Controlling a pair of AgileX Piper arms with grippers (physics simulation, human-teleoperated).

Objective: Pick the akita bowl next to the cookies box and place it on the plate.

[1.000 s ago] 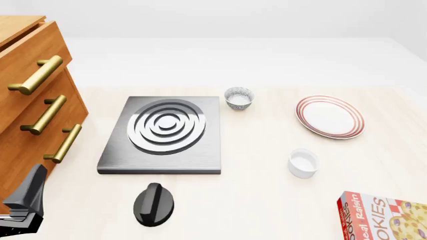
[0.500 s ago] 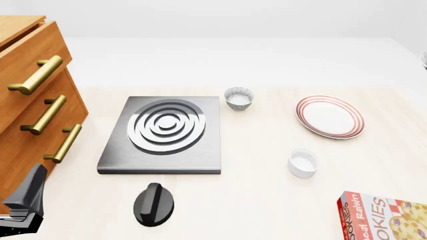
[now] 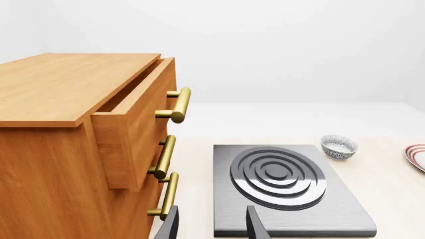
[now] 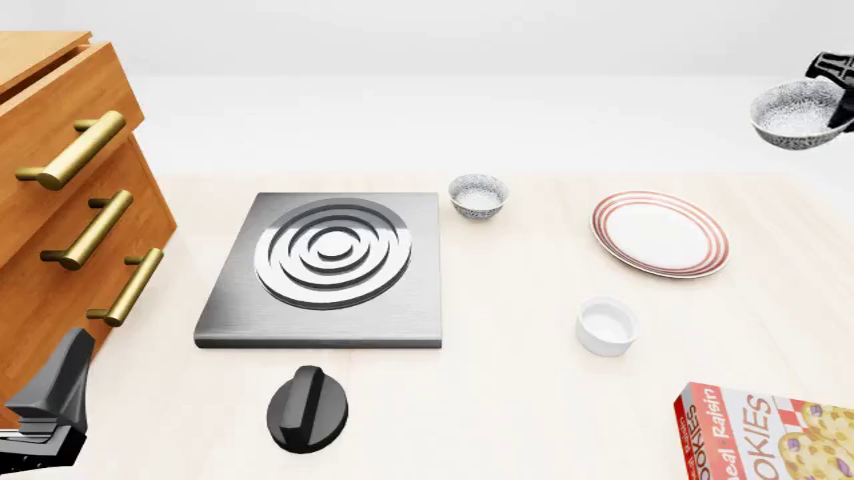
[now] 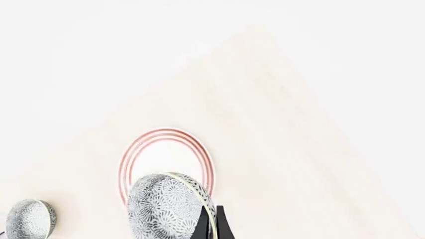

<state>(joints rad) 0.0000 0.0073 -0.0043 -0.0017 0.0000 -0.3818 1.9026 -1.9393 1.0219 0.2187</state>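
Pale wooden tabletop (image 4: 534, 400) is lying under plain white walls, with the right gripper (image 4: 838, 78) carrying a bowl high above it.

On that surface a wooden drawer chest with brass handles (image 4: 54, 190) is standing at the left, just beside a grey stove slab with a ringed burner (image 4: 327, 265); a black knob (image 4: 308, 408), a plain white cup (image 4: 606, 326) and the red cookies box (image 4: 767, 435) are sitting nearer the arms. The right gripper's dark fingers (image 5: 212, 225) are pinching the rim of the speckled grey-black akita bowl (image 4: 797, 113), hanging tilted in the air over the red-ringed white plate (image 4: 661, 233). Its twin bowl (image 4: 479, 196) is resting between stove and plate. The left gripper (image 3: 211, 224) is holding nothing, its fingers spread apart near the stove.
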